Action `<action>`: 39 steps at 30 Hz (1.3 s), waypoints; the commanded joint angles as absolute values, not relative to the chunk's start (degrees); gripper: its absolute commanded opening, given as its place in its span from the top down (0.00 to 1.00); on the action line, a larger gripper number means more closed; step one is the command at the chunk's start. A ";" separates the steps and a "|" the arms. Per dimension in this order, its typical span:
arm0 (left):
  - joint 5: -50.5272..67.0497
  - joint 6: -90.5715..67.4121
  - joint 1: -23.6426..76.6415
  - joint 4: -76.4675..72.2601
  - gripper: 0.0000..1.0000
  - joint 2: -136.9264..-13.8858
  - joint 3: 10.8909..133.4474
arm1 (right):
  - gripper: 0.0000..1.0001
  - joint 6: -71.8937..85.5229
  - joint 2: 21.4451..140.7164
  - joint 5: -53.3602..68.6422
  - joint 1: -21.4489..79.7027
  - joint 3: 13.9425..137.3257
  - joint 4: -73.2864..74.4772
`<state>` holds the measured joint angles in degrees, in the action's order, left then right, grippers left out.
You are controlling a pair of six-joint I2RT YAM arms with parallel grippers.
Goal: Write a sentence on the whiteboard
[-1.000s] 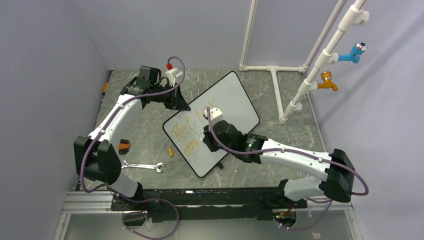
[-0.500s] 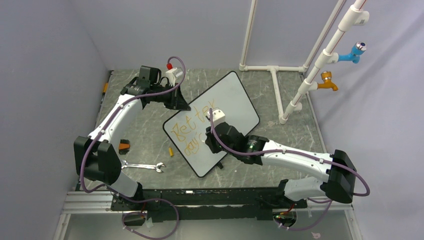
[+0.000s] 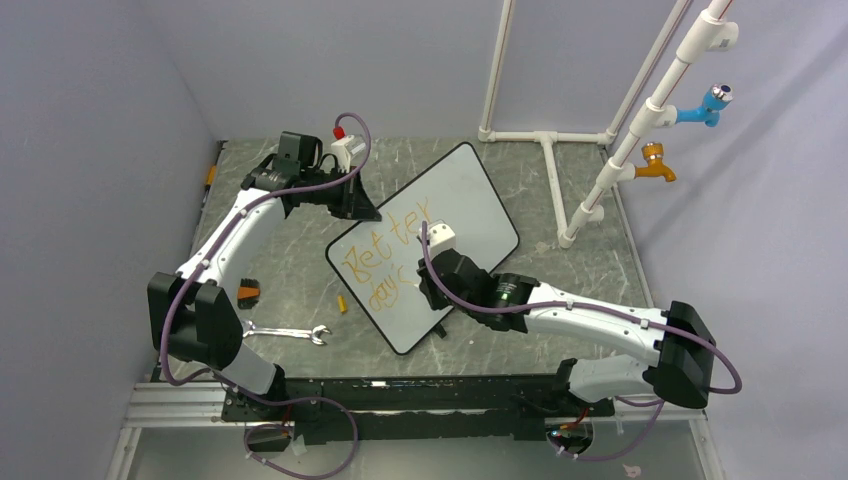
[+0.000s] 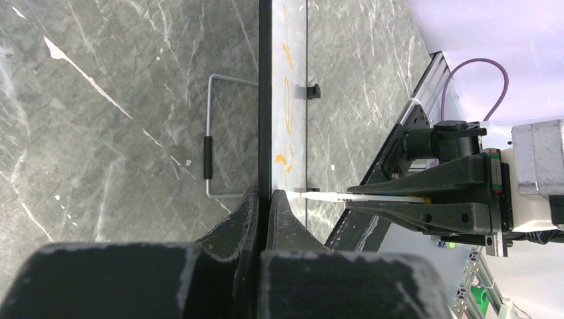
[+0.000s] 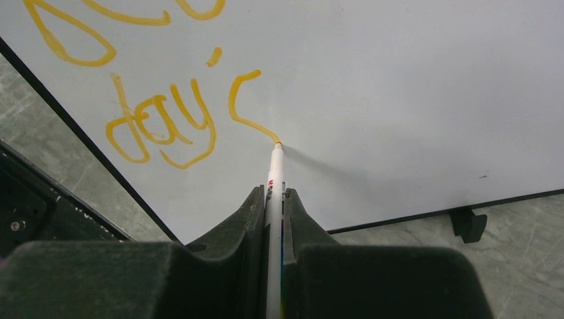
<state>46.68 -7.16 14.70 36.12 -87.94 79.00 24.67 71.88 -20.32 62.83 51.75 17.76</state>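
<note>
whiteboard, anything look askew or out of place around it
The whiteboard sits skewed diagonally to the table edges. A small orange piece lies loose beside its left edge, with a wrench nearby.

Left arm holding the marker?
No, the jaws of the right gripper clamp the marker, its tip on the whiteboard.

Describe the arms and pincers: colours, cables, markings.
The left arm and right arm: white links, black joints, a purple cable looped along each. White camera box at each wrist. Both the left pincer and right pincer: matte black, tapering to wedge tips.
</note>
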 commanded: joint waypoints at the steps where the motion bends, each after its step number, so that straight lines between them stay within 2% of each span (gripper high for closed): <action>1: 47.20 -5.71 14.84 29.72 1.00 -84.69 80.14 | 1.00 24.62 71.29 -19.09 62.52 49.31 17.15; 19: 47.11 -5.53 14.79 29.87 1.00 -84.90 80.20 | 1.00 23.30 72.91 -12.10 62.54 54.33 14.02; 26: 47.02 -5.54 14.85 29.92 1.00 -85.02 80.17 | 1.00 23.47 69.64 -10.64 62.53 56.22 14.53; 39: 46.85 -5.54 14.85 30.14 1.00 -85.50 80.16 | 1.00 21.95 62.75 -17.74 61.77 56.80 18.26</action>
